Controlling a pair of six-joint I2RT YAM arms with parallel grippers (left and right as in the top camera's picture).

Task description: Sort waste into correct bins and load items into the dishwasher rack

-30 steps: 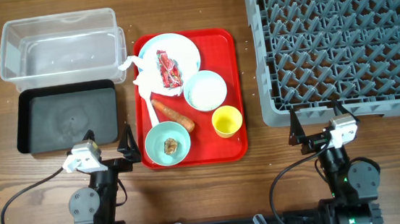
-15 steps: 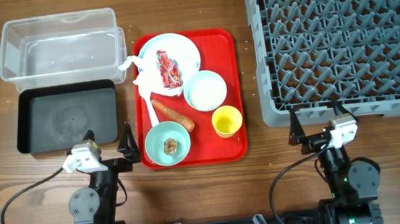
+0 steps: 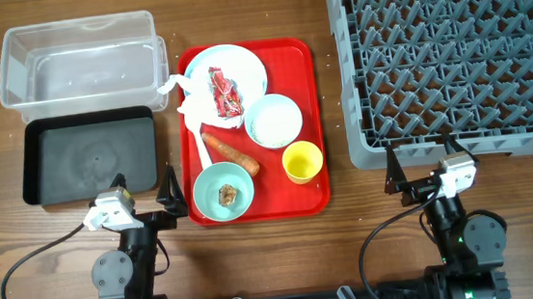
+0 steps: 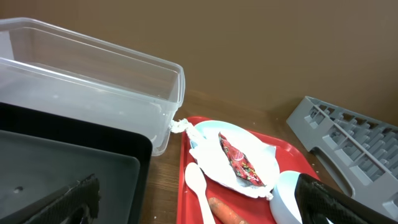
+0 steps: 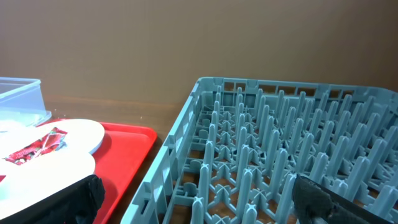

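Overhead — teal bowl (image 3: 223, 193) beside left fingers (image 3: 171, 195)

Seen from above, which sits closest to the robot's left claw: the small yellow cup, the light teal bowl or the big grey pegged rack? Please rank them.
From the left gripper:
1. Light teal bowl, just to its right.
2. Small yellow cup, further right.
3. Large grey pegged plastic rack, far right.
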